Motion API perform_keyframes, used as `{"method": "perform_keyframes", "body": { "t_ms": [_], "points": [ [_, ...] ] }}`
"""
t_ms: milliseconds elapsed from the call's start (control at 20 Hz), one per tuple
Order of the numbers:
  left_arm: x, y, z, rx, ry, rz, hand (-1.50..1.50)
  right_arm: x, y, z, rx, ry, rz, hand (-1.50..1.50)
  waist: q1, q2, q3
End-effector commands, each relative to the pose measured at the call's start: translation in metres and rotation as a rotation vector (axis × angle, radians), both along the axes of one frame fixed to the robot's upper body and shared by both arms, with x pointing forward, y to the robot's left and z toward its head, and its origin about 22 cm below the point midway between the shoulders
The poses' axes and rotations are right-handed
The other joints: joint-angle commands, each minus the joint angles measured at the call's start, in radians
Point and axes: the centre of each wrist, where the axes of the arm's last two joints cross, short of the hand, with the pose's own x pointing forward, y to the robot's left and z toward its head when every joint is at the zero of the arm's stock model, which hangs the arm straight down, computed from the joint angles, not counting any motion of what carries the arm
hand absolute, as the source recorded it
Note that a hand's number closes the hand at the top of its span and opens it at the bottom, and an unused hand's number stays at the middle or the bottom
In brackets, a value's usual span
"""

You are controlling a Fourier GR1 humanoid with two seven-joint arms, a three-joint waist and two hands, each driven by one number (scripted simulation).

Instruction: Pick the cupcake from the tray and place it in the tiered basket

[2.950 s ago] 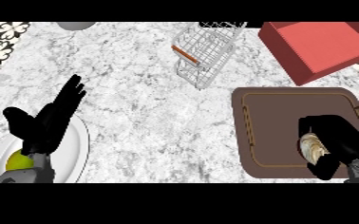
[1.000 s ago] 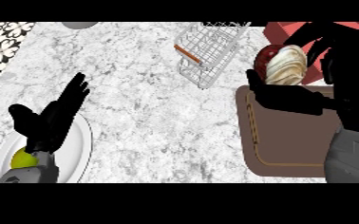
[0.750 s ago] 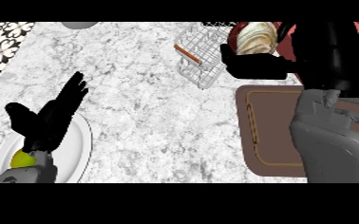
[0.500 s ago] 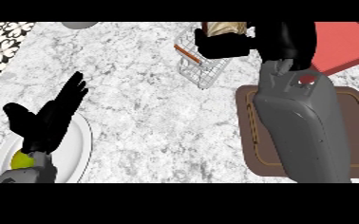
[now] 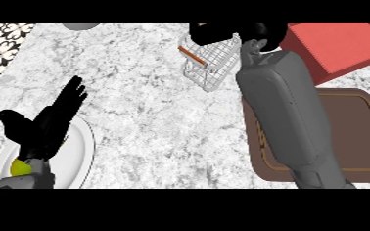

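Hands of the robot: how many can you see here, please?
2. The left hand lies open at lower left over the plate; the right hand, holding the cupcake, is at top over the basket.

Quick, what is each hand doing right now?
Left hand: open, holding nothing.
Right hand: curled round the mostly hidden cupcake, above the tiered basket.

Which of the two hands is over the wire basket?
The right hand, stretched across the tray to the wire basket; the left hand rests open by the white plate.
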Motion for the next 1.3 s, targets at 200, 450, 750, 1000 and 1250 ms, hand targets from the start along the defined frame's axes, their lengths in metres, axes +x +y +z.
{"method": "perform_keyframes", "body": {
  "t_ms": [200,450,750,1000,1250],
  "points": [
    [0.002,-0.004,-0.003,0.006,0.005,0.001,0.00,0.022,0.005,-0.035,-0.041,-0.002,-0.017,1.50,-0.003,-0.001,0.000],
    [0.007,-0.005,0.001,-0.003,-0.008,-0.015,0.00,0.047,0.008,-0.042,-0.074,-0.044,-0.072,1.50,0.006,0.002,0.000],
    [0.006,0.001,-0.012,-0.011,0.000,-0.016,0.00,0.057,0.017,-0.043,0.038,-0.183,-0.104,1.50,0.010,0.004,0.000],
    [0.016,-0.021,0.003,-0.006,-0.001,-0.026,0.00,0.072,0.012,-0.070,-0.014,-0.169,-0.080,-1.50,0.011,0.006,0.000],
    [0.001,-0.004,-0.003,0.006,-0.005,-0.009,0.00,0.082,0.002,-0.051,0.100,-0.203,-0.089,-1.50,0.020,0.007,0.000]
  ]
}}
